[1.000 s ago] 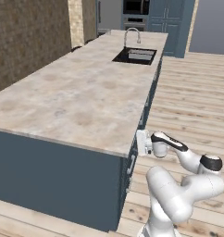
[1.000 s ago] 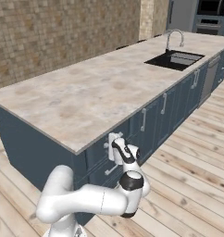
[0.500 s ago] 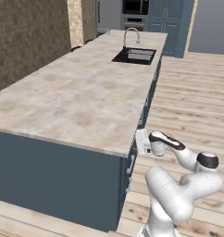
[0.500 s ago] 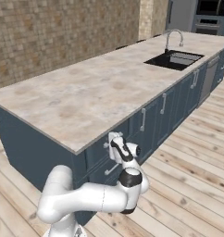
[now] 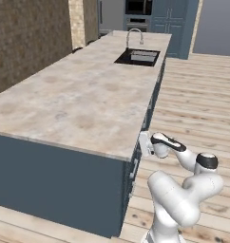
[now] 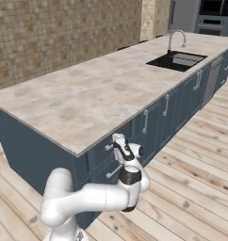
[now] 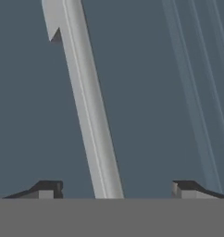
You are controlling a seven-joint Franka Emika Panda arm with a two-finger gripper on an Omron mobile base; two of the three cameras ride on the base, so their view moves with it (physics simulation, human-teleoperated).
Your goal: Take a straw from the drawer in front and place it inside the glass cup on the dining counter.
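The drawer (image 6: 100,158) sits shut in the top row of the dining counter's (image 5: 79,104) dark blue-grey face, just under the beige stone top (image 6: 87,94). My gripper (image 6: 117,140) presses up to its front panel (image 7: 169,92). It also shows edge-on at the counter's side (image 5: 144,144). In the hand view the drawer's silver bar handle (image 7: 86,102) runs slantwise between my two fingertips (image 7: 48,189). The gripper (image 7: 116,187) is open, with a gap on each side of the bar. The straw is hidden, and the glass cup is out of view.
A black sink with a faucet (image 5: 137,56) is set into the far end of the counter top (image 6: 177,60). More cabinet fronts with bar handles (image 6: 166,104) line the counter's face. Wooden floor (image 5: 202,118) spreads to the right, and a stone wall (image 6: 64,33) stands behind.
The gripper has edged a little closer to the drawer front. Everything else stands as before.
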